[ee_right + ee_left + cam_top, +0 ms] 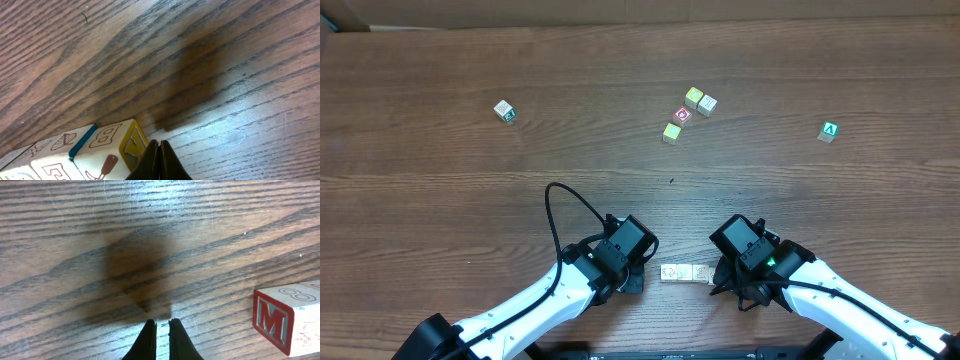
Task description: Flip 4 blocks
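A short row of pale cream blocks (685,272) lies near the table's front edge, between my two grippers. My left gripper (632,284) is shut and empty, just left of the row. In the left wrist view, the gripper (162,323) hovers over bare wood. The end block (287,320), with a red "M" side, sits apart to its right. My right gripper (718,285) is shut at the row's right end. In the right wrist view, its tips (160,143) stand right against the yellow side of the "B" block (107,145), holding nothing.
Further back lie a cluster of small cubes (700,100), a red-faced cube (682,115), a yellowish cube (671,132), a lone cube (503,110) at the left and a green "A" cube (830,131) at the right. A black cable (560,200) loops above the left arm.
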Available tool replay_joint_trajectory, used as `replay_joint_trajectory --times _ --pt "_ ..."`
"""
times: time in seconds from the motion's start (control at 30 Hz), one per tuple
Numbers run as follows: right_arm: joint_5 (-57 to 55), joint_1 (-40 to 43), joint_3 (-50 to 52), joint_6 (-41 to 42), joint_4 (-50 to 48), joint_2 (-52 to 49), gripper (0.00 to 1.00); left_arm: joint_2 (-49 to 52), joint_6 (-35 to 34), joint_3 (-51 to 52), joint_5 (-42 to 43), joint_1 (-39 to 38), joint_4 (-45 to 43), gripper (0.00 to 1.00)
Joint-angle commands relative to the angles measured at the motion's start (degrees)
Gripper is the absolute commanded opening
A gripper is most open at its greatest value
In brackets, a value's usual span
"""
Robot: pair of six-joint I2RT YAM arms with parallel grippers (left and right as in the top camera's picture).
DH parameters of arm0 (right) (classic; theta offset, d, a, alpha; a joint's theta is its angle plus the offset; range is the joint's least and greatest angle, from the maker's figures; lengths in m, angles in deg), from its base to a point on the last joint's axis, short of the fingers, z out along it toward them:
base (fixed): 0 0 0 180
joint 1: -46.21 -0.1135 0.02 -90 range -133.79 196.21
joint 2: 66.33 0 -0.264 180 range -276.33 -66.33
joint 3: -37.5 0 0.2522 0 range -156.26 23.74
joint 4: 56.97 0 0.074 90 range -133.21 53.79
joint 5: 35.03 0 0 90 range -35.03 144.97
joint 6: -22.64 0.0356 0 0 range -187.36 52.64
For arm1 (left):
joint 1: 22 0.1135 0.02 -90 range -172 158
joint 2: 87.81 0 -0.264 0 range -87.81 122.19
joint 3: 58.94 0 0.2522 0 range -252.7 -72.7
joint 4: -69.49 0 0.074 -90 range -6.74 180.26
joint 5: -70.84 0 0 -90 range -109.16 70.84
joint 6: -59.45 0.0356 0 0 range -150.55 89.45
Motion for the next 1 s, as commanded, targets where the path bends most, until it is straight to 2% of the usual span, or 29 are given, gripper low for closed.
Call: replay_joint_trajectory --times 0.0,0.37,0.7,0.97 --pt "-0.1 0.3 0.0 -0.6 -0.4 0.0 0.04 0.5 1.3 0.2 -0.1 0.3 -0.5 0.04" --pt "-0.1 0.3 0.0 -3.9 -1.9 0.0 0.04 0.5 1.5 0.2 0.2 0.3 -1.3 0.04" --pt "0.3 0.3 0.0 -7.4 -2.3 0.0 0.04 0.5 5.5 0.2 3.3 0.2 -4.1 0.04" --pt "3.4 0.3 0.0 -9.3 -2.3 0.0 0.04 0.5 11.6 0.2 6.4 0.2 -4.4 0.04"
